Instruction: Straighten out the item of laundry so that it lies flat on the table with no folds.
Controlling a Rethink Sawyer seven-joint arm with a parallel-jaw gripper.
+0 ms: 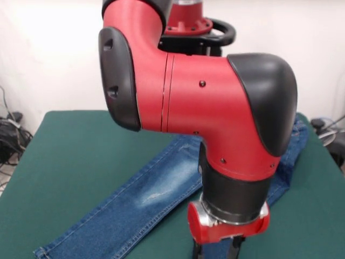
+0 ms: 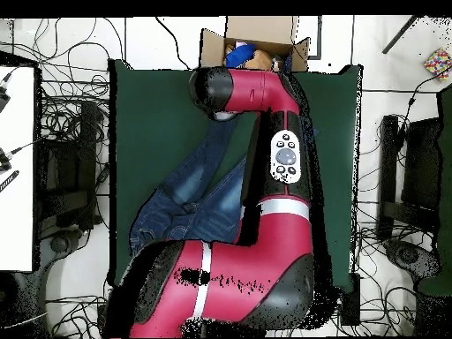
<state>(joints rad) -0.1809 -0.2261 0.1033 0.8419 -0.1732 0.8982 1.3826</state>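
The item of laundry is a pair of blue jeans lying diagonally on the dark green table. One leg, with a pale faded patch, runs to the near left edge of the front view. The waist end lies at the far right behind the arm. My gripper hangs low over the jeans at the picture's bottom edge, its tips cut off. In the overhead view the jeans stretch from the table's lower left up towards the middle. The red arm covers their right part and hides the gripper.
A cardboard box with things in it stands past the table's top edge in the overhead view. Cables lie on the floor on both sides. A white surface is at the left. The arm's bulk fills the middle of the front view.
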